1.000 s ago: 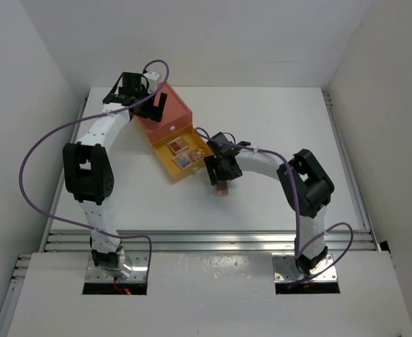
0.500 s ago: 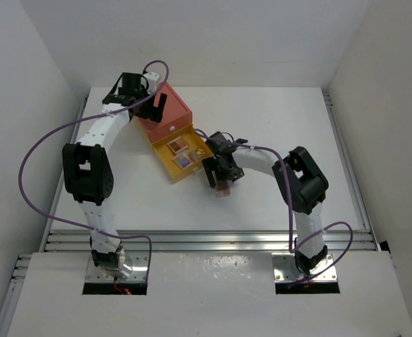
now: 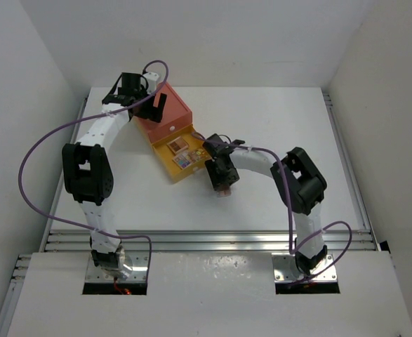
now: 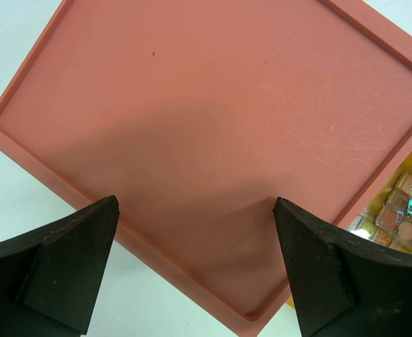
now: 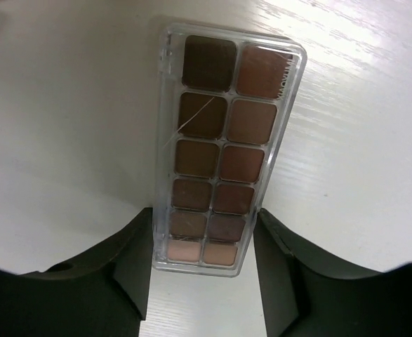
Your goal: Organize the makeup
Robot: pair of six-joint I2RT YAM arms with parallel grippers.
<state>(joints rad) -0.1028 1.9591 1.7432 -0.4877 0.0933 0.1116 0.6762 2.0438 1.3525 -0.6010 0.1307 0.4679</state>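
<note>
Since the right fingers (image 5: 132,263) pinched only the bottom end of the eyeshadow palette (image 5: 216,151) lying flat on the counter (image 5: 65,126) at frame centre, lifting could tilt or drop it; the left fingers (image 4: 58,260) gaped empty.

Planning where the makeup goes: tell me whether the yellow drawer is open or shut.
Open. The yellow drawer sticks out from the orange box, with palettes showing inside.
</note>
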